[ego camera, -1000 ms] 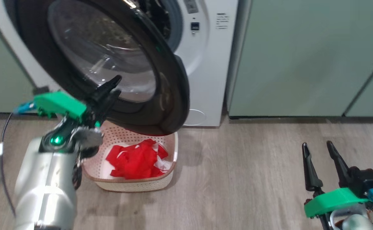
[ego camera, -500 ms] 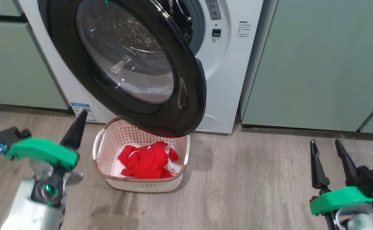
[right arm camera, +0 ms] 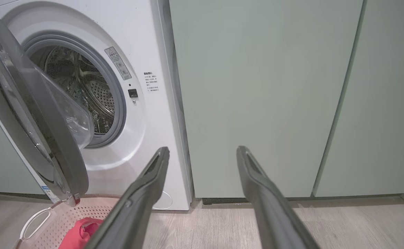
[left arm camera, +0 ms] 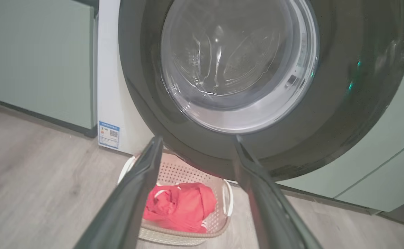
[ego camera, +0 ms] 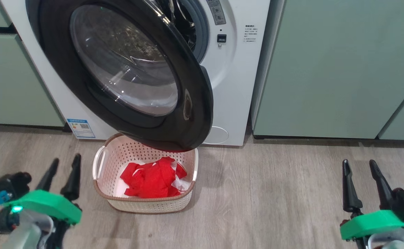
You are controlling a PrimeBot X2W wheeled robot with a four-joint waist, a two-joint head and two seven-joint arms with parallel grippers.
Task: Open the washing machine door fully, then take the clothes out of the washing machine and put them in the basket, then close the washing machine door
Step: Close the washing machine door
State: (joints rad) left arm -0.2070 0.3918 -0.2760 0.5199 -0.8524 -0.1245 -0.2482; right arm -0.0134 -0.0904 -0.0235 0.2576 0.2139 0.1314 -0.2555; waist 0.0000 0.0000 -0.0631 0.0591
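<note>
Gaping wide, gripping nothing: left fingers (ego camera: pixel 73 178) lower left, right fingers (ego camera: pixel 348 188) lower right. Clothes (ego camera: pixel 151 178) lie in basket (ego camera: pixel 146 205) on floor (ego camera: pixel 274 193), lower centre, below swung-out washing machine door (ego camera: pixel 195 114).

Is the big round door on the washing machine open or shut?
Open. The washing machine door stands out from the washing machine, over the basket, and the right wrist view shows the metal drum behind it.
</note>
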